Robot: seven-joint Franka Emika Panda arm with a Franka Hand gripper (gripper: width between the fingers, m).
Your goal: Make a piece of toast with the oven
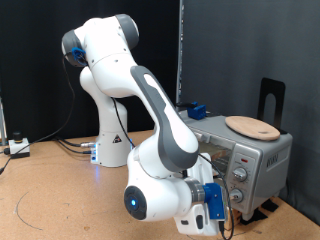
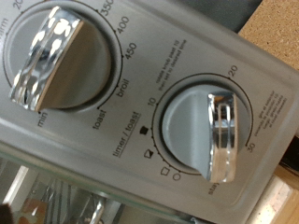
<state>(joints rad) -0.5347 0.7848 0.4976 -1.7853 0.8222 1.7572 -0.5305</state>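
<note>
The robot's white-and-blue two-finger gripper [image 1: 213, 208] sits nearest, right at the knob panel of the small silver-grey boxy toaster oven [image 1: 262, 160]; whether its fingers are parted or closed cannot be told. Its wrist camera fills with the chrome-barred round timer knob [image 2: 199, 131] and temperature knob [image 2: 58, 58]. A round tan wooden board [image 1: 251, 126] rests on the oven's roof, and the bread slice cannot be seen.

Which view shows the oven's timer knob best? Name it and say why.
The wrist view: the timer knob shows large in the frame with its dial numbers readable. In the exterior view, the oven panel is in sight, but the knobs are tiny.

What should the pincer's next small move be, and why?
Probably ease the pincer forward onto the round grey chrome-barred timer knob of the silver-grey toaster oven: the wrist view faces that knob close up, with no fingers on it yet.
</note>
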